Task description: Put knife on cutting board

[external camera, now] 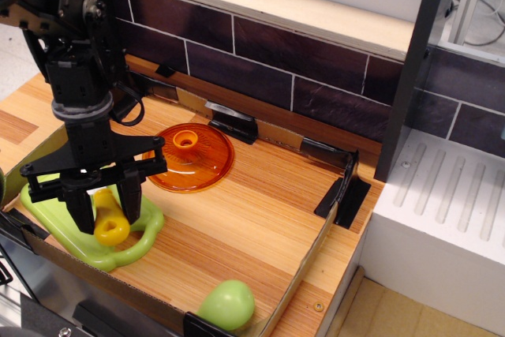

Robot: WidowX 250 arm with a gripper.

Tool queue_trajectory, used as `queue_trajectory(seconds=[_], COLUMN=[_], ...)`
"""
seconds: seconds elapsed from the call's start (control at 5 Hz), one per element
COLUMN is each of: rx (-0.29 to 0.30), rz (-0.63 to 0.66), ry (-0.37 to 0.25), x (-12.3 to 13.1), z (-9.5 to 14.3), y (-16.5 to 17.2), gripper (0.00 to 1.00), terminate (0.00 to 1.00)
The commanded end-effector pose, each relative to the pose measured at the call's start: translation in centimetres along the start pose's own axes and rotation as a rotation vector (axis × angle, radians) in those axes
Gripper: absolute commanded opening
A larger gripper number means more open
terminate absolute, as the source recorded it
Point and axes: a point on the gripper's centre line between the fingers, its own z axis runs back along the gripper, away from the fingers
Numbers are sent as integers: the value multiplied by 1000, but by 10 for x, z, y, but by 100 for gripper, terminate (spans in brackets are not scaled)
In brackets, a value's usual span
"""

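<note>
The knife (109, 219) shows only its chunky yellow handle with a hole at the end; its white blade is hidden behind my gripper. My gripper (104, 209) is shut on the knife's handle, fingers on either side of it. It holds the knife low over the light green cutting board (91, 244), which lies at the front left of the wooden tray. I cannot tell whether the knife touches the board. Part of the board is hidden under the gripper and arm.
A round orange lid (188, 157) lies just right of the gripper, behind the board. A green egg-shaped lump (226, 304) sits at the tray's front edge. Cardboard walls (316, 242) and black clips (339, 195) border the tray. A white ribbed rack (442, 195) stands at the right.
</note>
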Motion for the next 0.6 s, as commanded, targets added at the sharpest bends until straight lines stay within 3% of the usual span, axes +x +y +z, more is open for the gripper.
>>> queue_trajectory(seconds=[0.0, 0.2, 0.4], rx=[29, 33, -29], rz=[-35, -72, -57], ry=[-11, -15, -152], x=[-3, -4, -6], z=[8, 13, 25], y=[9, 10, 4], gripper=[100, 100, 100], terminate=[0, 0, 100])
